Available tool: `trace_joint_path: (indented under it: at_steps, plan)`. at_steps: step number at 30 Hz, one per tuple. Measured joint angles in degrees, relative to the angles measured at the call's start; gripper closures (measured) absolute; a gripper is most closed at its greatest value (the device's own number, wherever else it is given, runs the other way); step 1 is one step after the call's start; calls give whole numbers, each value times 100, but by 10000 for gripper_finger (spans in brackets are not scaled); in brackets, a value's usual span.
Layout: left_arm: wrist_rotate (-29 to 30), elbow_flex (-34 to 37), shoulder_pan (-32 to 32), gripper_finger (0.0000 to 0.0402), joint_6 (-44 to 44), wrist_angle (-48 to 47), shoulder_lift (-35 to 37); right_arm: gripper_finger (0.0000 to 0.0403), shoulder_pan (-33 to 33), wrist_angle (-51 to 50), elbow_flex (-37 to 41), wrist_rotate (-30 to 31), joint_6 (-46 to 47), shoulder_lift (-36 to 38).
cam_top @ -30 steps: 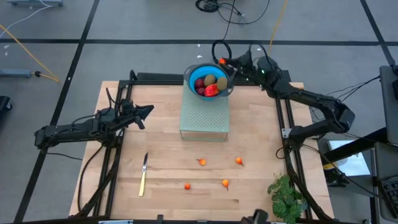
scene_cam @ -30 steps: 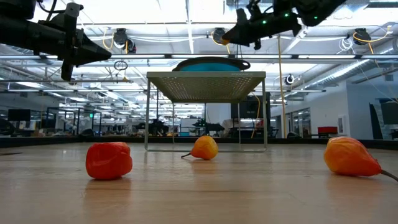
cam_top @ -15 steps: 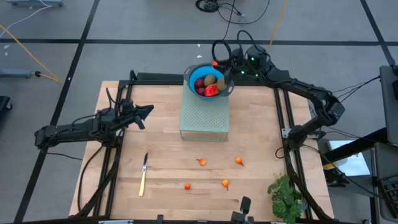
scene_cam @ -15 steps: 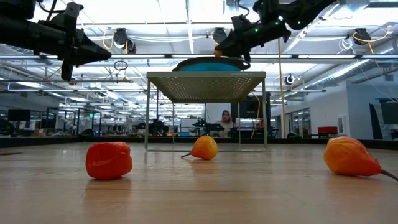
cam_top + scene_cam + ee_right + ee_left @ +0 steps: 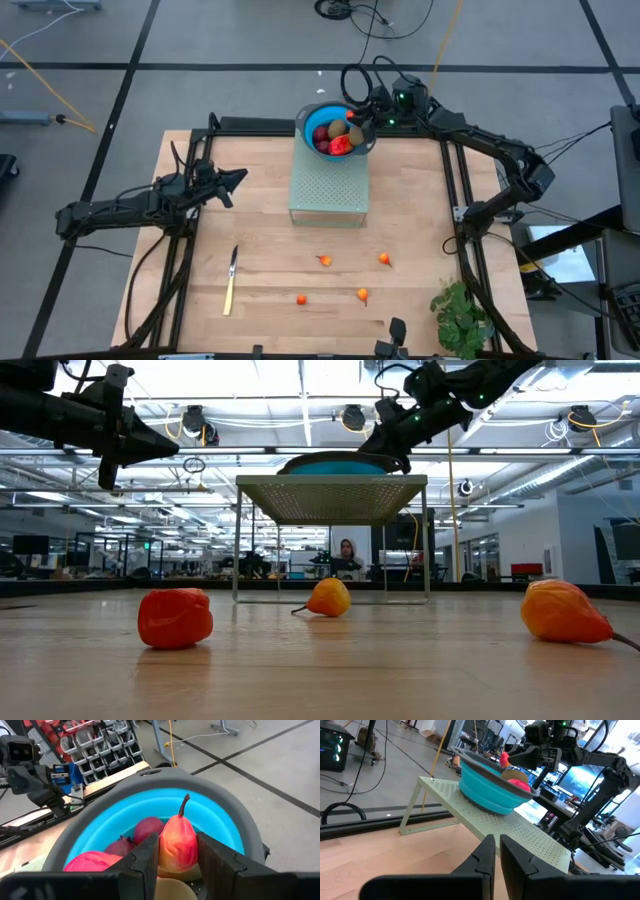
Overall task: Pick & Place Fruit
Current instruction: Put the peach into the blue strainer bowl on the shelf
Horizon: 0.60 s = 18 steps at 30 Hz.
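Note:
A blue bowl (image 5: 335, 130) with a grey rim stands on a green perforated stand (image 5: 328, 190) at the table's far middle. Inside it lie dark red round fruit (image 5: 147, 827), a brownish oval (image 5: 338, 127) and a red piece (image 5: 341, 145). My right gripper (image 5: 358, 116) hovers over the bowl's far right side, shut on a small orange-red fruit (image 5: 177, 845) with a stem. Several small orange fruit (image 5: 324, 260) lie on the wood nearer the front. My left gripper (image 5: 238, 179) waits shut at the table's left, pointing level toward the stand. My right gripper pinches the small orange-red fruit by its two sides (image 5: 164, 851) between the two fingers (image 5: 148, 854). The fingers come from the table's far right, slanting a little down. The fruit sits stem up, lifted clear above the bowl's inside.
A yellow-handled knife (image 5: 231, 280) lies at the front left. A leafy plant (image 5: 460, 315) stands at the front right corner. Orange fruit (image 5: 175, 617) lie spread across the front of the table. A person shows far behind the table in the low view.
My right gripper has carried the small orange-red fruit from beyond the bowl's far right rim inward over the bowl, sinking a little and tipping its fingers downward. The fruit has stayed between the fingers.

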<state>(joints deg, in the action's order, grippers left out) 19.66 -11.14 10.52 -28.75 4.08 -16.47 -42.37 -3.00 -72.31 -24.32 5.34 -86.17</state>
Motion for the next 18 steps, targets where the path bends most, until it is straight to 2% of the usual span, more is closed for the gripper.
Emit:
trace_joint_path:
  at_steps: [18]
  plan:
    - [0, -2, 0, 376, 44, 0, -2, 289, 0, -69, 1, 21, -2, 0]
